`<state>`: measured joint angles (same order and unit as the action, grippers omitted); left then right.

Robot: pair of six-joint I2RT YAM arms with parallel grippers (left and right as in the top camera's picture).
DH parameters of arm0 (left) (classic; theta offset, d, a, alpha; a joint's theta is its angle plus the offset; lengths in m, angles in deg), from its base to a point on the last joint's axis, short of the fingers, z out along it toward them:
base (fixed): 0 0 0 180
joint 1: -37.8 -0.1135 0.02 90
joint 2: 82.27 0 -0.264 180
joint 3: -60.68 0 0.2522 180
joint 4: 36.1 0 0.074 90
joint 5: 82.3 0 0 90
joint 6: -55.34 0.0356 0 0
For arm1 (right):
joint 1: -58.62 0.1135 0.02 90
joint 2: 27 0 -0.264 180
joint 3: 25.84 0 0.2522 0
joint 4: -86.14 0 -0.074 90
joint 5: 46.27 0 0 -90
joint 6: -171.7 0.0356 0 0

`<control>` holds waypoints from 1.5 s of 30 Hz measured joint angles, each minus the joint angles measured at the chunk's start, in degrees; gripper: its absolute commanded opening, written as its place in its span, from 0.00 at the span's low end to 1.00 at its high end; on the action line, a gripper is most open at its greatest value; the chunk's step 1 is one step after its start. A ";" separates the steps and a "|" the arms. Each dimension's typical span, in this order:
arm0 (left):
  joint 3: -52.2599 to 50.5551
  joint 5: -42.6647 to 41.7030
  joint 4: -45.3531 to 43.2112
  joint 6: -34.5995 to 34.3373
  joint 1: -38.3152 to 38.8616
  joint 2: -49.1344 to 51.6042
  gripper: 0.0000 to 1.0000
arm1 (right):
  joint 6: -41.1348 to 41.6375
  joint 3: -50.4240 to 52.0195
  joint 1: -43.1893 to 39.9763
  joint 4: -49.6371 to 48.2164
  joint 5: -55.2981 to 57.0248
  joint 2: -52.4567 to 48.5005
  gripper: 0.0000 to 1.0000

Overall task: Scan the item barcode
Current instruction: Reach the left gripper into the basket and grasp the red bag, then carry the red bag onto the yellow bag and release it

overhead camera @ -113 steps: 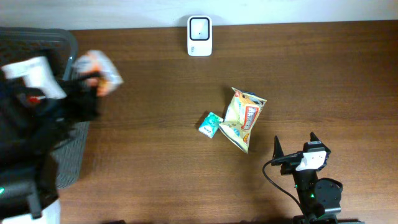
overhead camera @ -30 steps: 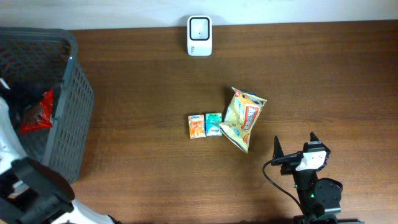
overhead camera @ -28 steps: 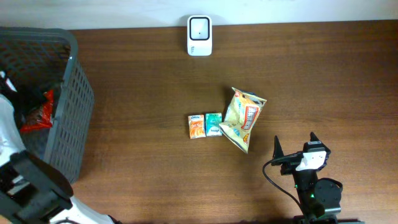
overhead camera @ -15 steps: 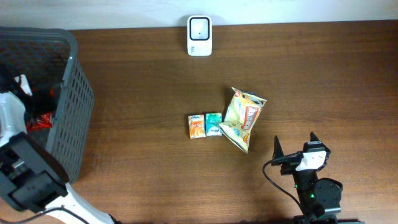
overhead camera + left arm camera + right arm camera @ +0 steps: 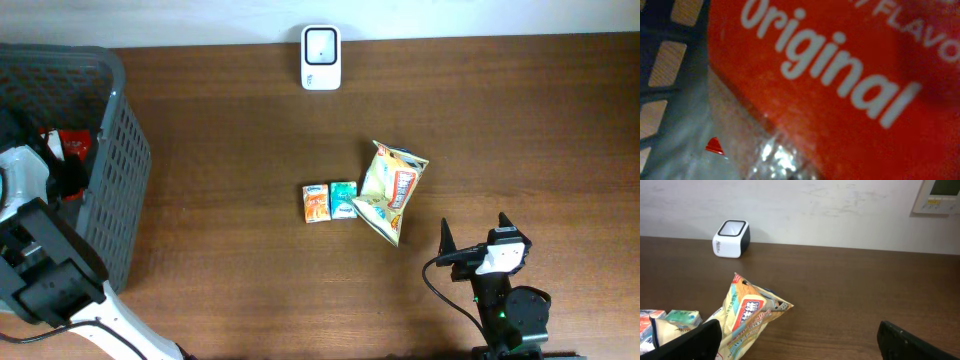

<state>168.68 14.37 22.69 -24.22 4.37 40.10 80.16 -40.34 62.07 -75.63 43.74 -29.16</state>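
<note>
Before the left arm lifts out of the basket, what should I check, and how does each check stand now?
1. Left gripper gripping the red packet: cannot tell. The packet fills the left wrist view and no fingers show.
2. Barcode located: cannot tell. Only the "Original" print shows.
3. Scanner unobstructed: ok.
4. Right gripper open and apart from the items: ok.
5. Orange pack, teal pack and snack bag off the line from the basket to the scanner: ok, probably.
</note>
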 measured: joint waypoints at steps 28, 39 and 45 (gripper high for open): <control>1.18 -45.97 22.38 -31.71 11.21 -53.37 0.00 | -0.02 0.00 -0.02 0.00 0.00 0.00 0.98; -6.32 -25.66 20.37 -36.24 50.53 -44.65 0.00 | 0.00 0.00 -0.02 0.00 0.00 0.00 0.98; -6.84 -10.82 13.27 -36.70 62.38 -32.59 0.00 | 0.00 0.00 -0.02 0.00 0.02 0.00 0.98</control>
<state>161.84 3.55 35.96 -60.92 66.75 7.51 80.16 -40.34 62.04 -75.63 43.76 -29.16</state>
